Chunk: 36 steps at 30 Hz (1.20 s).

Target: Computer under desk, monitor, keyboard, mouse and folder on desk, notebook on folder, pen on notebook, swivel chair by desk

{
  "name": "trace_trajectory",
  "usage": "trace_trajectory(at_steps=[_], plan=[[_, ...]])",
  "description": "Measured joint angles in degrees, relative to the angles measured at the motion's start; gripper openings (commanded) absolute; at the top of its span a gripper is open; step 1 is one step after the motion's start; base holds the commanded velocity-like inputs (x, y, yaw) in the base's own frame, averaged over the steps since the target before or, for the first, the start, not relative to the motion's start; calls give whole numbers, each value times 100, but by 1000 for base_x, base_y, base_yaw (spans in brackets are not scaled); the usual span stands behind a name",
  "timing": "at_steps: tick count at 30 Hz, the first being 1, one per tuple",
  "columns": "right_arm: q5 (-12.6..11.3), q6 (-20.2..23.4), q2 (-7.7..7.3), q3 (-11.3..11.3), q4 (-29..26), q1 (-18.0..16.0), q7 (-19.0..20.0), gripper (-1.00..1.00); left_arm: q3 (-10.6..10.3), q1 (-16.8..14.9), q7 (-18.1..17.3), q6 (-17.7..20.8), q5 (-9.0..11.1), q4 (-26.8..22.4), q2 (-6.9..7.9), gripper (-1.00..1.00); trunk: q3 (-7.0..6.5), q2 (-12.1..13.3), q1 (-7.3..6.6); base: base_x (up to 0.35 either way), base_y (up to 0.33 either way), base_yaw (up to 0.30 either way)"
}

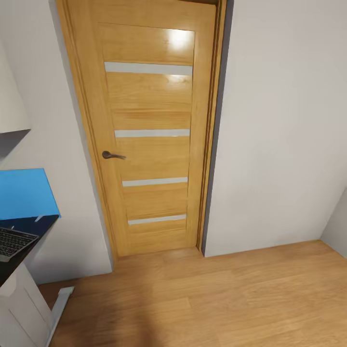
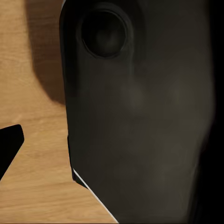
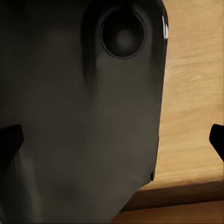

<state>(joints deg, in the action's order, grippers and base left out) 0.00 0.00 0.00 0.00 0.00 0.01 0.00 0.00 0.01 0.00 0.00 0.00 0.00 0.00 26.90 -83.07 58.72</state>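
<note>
At the left edge of the head view, a corner of the desk (image 1: 33,225) shows its glossy black top and blue back panel (image 1: 24,193). One end of the keyboard (image 1: 12,241), dark keys in a silver frame, lies on that corner. The desk's white leg (image 1: 21,308) stands below it on the floor. In the left wrist view, my left gripper (image 2: 112,144) shows one black fingertip (image 2: 10,147) at the picture's edge, over wooden floor. In the right wrist view, my right gripper (image 3: 112,140) is open, fingertips (image 3: 9,140) far apart and holding nothing.
A closed wooden door (image 1: 149,130) with a dark lever handle (image 1: 112,155) faces me between white walls. Wooden floor (image 1: 217,299) stretches ahead and to the right. A white-grey slanted shape (image 1: 9,96) hangs at the upper left. My dark body (image 2: 140,116) fills much of both wrist views.
</note>
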Motion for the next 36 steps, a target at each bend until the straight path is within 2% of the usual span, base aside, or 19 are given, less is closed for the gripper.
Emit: trace_trajectory(at_steps=[6,9,18,22,27,29,30,31,36], plan=[[9,-7,142,-14,-25,-15,3,100,7,-1,-35,-21,4,-99,-161,100,-2,1,1,0,0,0],[16,-14,88,-21,-80,-17,-6,100,12,68,-36,-17,7,-142,-257,100,-55,120,-65,0,0,0],[8,-102,-24,-51,-112,-14,-16,100,8,130,-9,-20,-4,-182,-236,100,-217,481,-262,0,0,125],[2,-223,-29,-55,-116,-16,-16,100,9,128,5,-23,-1,-291,-163,100,-289,642,-350,0,0,241],[-5,-1487,-11,-50,-131,-17,-16,100,8,128,8,-24,0,-772,-142,100,-379,842,-460,0,0,259],[-7,-1812,-4,-50,-137,-17,-16,100,8,130,8,-24,0,-956,-141,100,-415,922,-504,0,0,274],[-7,-2104,0,-46,-165,-17,-16,100,8,128,8,-24,3,-1156,-144,100,-433,962,-526,0,0,281],[-6,-2503,5,-40,-392,-19,-16,100,7,129,2,-24,6,-1575,-166,100,-452,1003,-548,0,0,282],[-1,-2756,6,-40,-1173,-17,-16,100,7,142,-1,-42,8,-2477,-264,100,-540,1203,-658,0,0,284]])
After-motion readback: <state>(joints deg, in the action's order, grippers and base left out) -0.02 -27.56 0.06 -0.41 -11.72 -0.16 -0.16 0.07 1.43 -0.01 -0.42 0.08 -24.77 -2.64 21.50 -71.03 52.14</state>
